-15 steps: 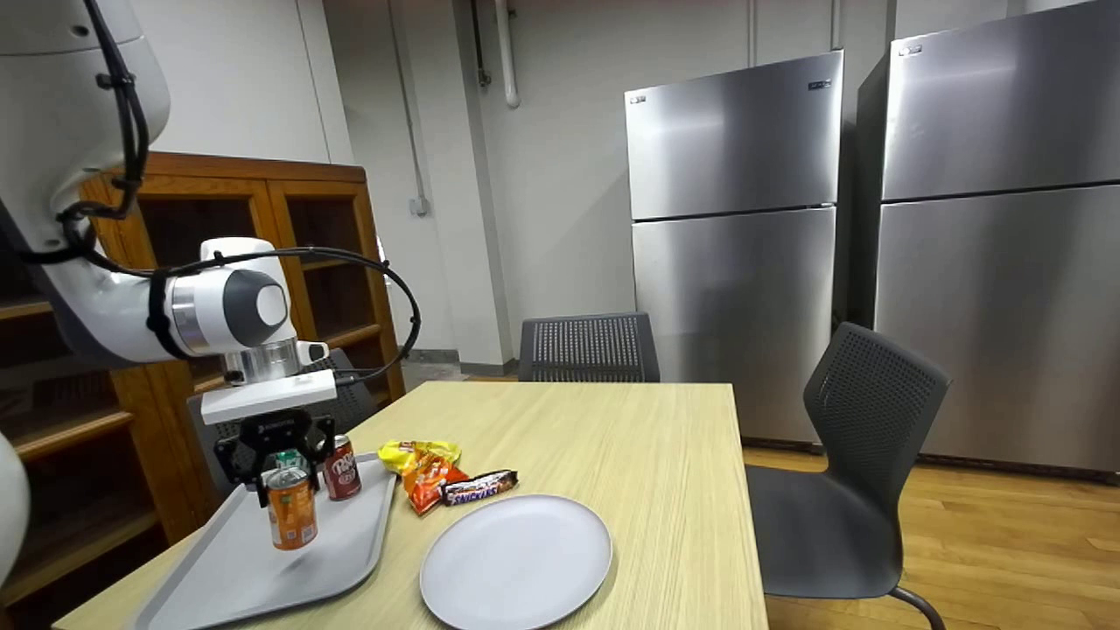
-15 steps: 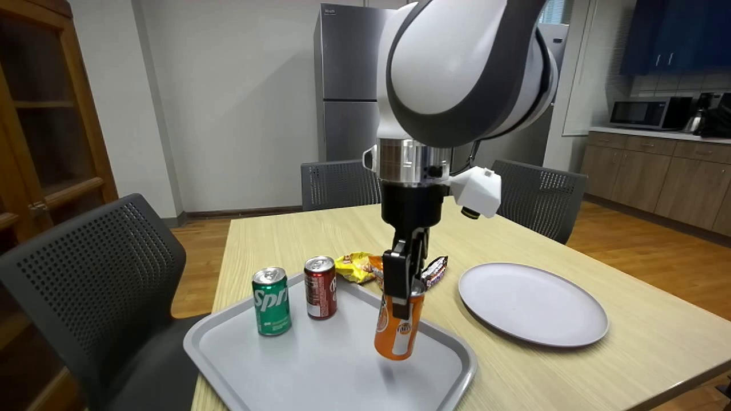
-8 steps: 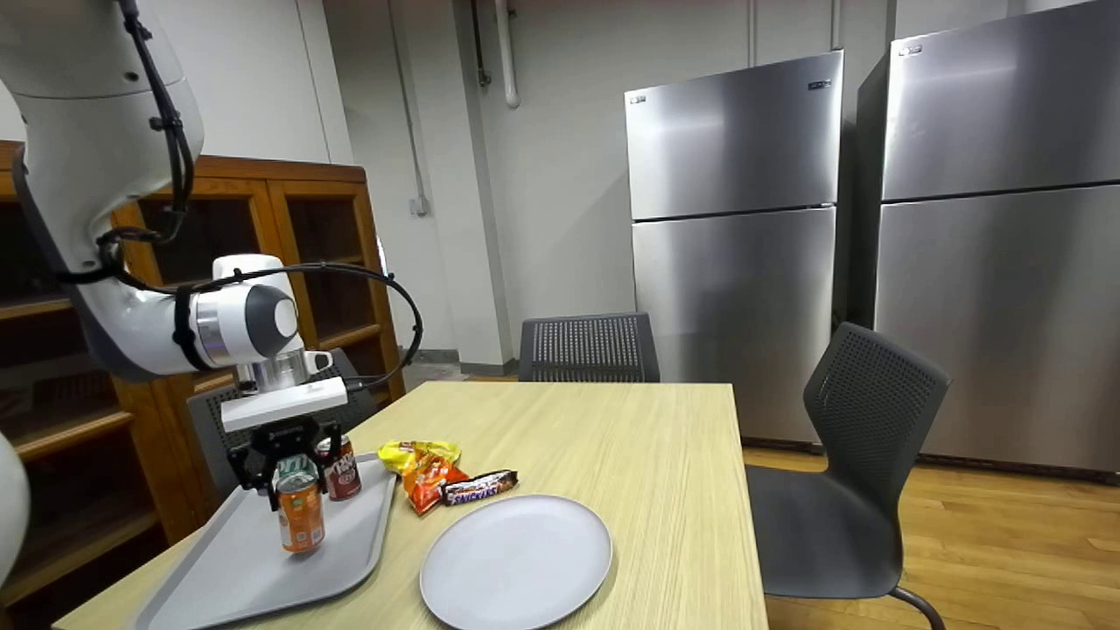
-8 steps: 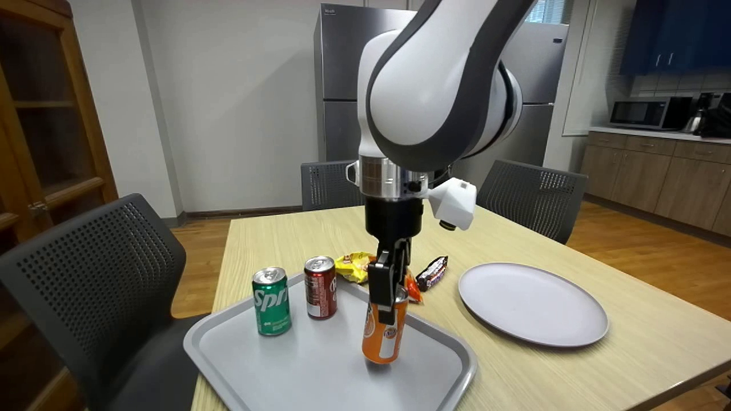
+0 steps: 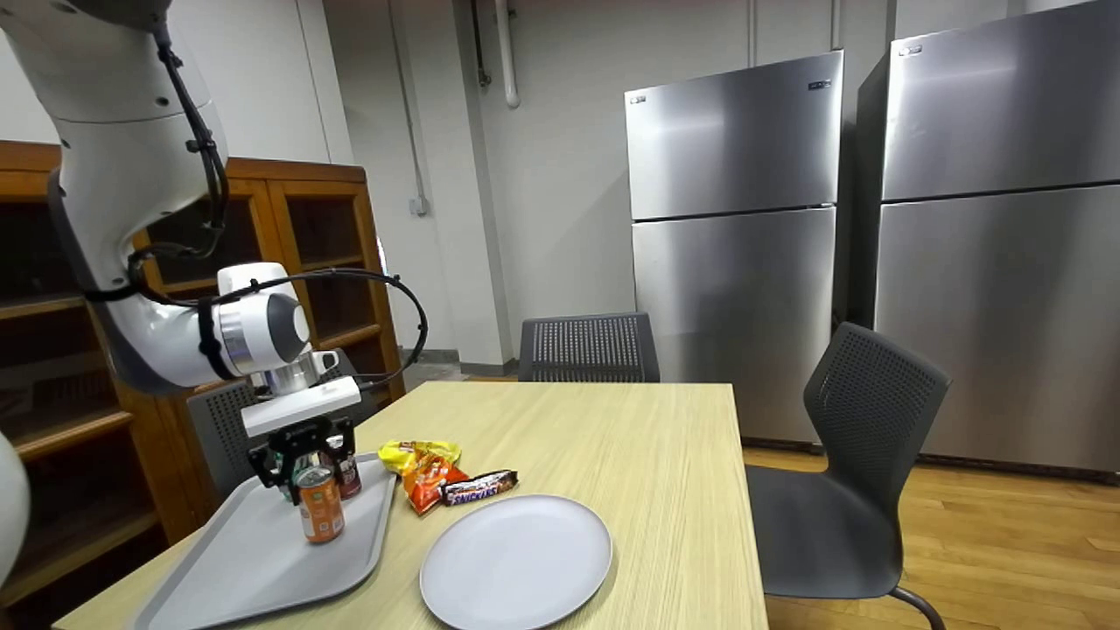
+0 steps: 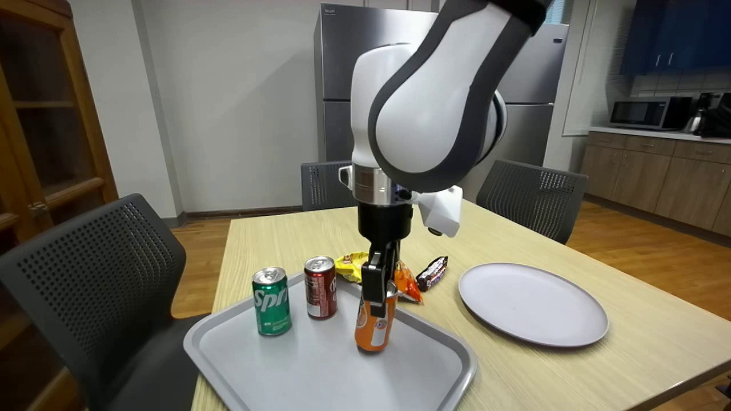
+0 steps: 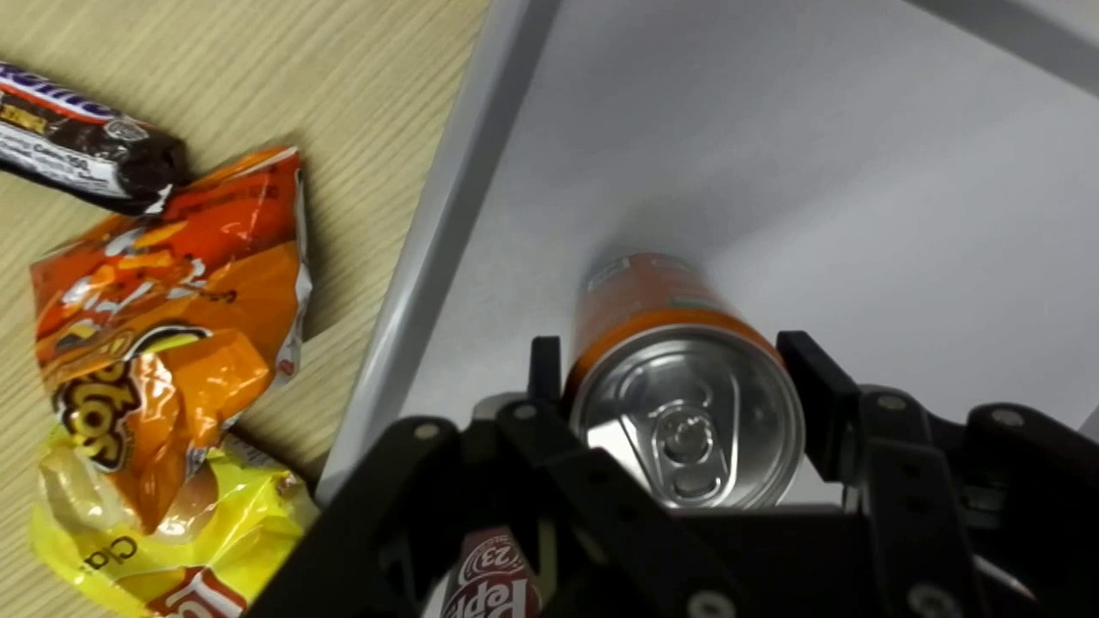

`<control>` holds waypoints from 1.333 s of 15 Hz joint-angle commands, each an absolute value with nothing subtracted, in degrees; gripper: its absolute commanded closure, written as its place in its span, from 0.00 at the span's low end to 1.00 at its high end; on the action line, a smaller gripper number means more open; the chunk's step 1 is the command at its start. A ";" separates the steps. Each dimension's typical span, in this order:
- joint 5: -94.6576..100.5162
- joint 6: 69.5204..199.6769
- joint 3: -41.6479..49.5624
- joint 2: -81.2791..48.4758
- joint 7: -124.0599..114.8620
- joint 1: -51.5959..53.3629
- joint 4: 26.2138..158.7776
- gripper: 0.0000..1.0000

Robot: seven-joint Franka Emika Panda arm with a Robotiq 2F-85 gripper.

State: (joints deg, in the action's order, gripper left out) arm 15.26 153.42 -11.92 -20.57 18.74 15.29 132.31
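Currently clamps an orange can (image 6: 374, 331) in the claw (image 7: 671, 369), slightly tilted over a tray (image 6: 308, 374), near a red can (image 6: 320, 291).

In the wrist view, most of the dark red can (image 7: 494, 584) is hidden by the gripper (image 7: 670, 365), the chocolate bar (image 7: 77, 137) is cropped at the left, and the label of the orange can (image 7: 657, 296) is blurred. In an exterior view, the orange bag (image 6: 407, 283) is partly covered by the gripper, and the tray (image 6: 297, 374) is cut off at the bottom.
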 commanded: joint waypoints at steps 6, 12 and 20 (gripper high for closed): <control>21.08 154.97 -9.71 -22.55 13.61 17.00 129.68 0.62; 21.27 155.03 -9.59 -22.13 12.27 17.01 129.45 0.00; 18.21 154.77 -10.72 -18.41 11.64 15.17 131.24 0.00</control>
